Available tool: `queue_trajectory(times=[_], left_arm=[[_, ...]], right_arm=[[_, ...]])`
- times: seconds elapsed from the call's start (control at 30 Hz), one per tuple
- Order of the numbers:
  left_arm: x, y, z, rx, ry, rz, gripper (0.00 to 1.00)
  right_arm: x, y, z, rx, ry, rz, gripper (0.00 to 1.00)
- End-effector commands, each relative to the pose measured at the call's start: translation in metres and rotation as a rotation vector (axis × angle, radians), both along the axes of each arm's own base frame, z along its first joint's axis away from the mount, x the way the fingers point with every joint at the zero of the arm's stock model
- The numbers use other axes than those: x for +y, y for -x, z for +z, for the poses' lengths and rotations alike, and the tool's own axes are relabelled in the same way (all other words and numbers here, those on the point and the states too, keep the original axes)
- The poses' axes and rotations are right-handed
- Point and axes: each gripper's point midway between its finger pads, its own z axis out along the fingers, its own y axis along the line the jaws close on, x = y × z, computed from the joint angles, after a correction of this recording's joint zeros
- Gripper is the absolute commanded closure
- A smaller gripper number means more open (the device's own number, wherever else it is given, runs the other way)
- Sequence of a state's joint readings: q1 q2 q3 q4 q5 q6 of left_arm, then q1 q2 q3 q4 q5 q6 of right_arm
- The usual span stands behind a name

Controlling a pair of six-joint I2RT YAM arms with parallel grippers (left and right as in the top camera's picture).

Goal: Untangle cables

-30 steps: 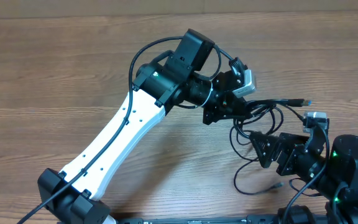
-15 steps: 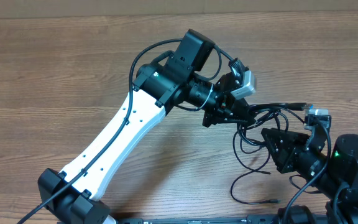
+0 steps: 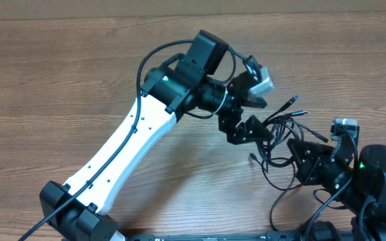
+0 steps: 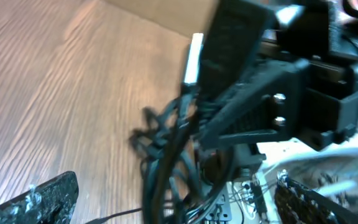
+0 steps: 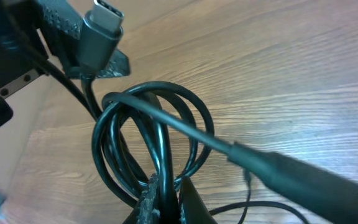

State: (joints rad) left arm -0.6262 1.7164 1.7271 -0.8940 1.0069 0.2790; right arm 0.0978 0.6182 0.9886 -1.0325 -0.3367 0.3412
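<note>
Cables (image 3: pixel 281 127): thin, glossy black cords wound into overlapping tangled loops, held up right of centre above the wooden counter (image 3: pixel 59 80) between the two arms. A grey USB-C plug (image 5: pixel 100 30) sticks out free. Right claw (image 5: pixel 163 198) is pinched tight on the coiled strands. Left claw (image 3: pixel 261 116) is spread wide just beside the bundle, gripping nothing.

Black cables (image 5: pixel 159 146) against a brown wood-grain table (image 5: pixel 291 74).
</note>
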Motion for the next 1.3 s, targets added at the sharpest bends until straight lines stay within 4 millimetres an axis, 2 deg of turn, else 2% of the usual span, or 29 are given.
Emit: queue_trajectory(times=[0.0,0.1,0.23,0.47,0.57,0.67,0.73,0.77,0.8,0.9,0.93,1.03,1.07,1.2,1.23,1.27], left_arm=[[0.008,-0.013,0.009,-0.005,-0.045,0.109,0.00],[0.016,-0.021,-0.006,-0.003,-0.131,0.179,0.00],[0.026,-0.022,-0.021,0.012,-0.219,0.222,0.00],[0.021,-0.014,-0.016,0.035,-0.186,0.183,0.00],[0.019,-0.012,-0.015,0.034,-0.177,0.172,0.07],[0.018,-0.012,-0.012,0.031,-0.165,0.166,0.28],[0.016,-0.010,-0.009,0.035,-0.146,0.152,0.39],[0.015,-0.008,-0.006,0.041,-0.128,0.137,0.55],[0.014,-0.007,-0.005,0.042,-0.120,0.132,0.68],[0.012,-0.006,-0.001,0.042,-0.098,0.118,0.93],[0.012,-0.006,-0.001,0.040,-0.097,0.118,0.96],[0.010,-0.002,0.003,0.054,-0.074,0.094,0.96],[0.009,0.002,0.007,0.067,-0.056,0.075,0.91],[0.008,0.007,0.011,0.087,-0.031,0.047,0.62],[0.008,0.012,0.016,0.105,-0.007,0.022,0.50],[0.008,0.014,0.019,0.117,0.010,0.006,0.44]], right_arm=[[-0.005,-0.002,0.014,-0.040,-0.001,-0.036,0.96],[-0.007,-0.002,0.013,-0.039,0.003,-0.047,0.96],[-0.012,-0.006,0.016,-0.044,-0.008,-0.092,0.96],[0.001,-0.008,0.029,-0.094,-0.054,-0.028,0.96],[0.007,-0.009,0.037,-0.121,-0.076,0.005,0.96],[0.011,-0.008,0.042,-0.141,-0.093,0.033,0.96],[0.011,-0.009,0.043,-0.145,-0.093,0.033,0.96],[0.012,-0.009,0.044,-0.147,-0.094,0.033,0.96],[0.012,-0.009,0.044,-0.148,-0.093,0.033,0.96],[0.012,-0.009,0.044,-0.147,-0.094,0.033,0.96],[0.012,-0.009,0.044,-0.147,-0.094,0.033,0.96],[0.012,-0.009,0.044,-0.152,-0.094,0.033,0.96],[0.012,-0.010,0.046,-0.160,-0.095,0.033,0.96],[0.012,-0.013,0.053,-0.181,-0.114,0.024,0.96],[0.012,-0.014,0.055,-0.193,-0.116,0.024,0.96],[0.012,-0.015,0.059,-0.205,-0.120,0.024,0.96]])
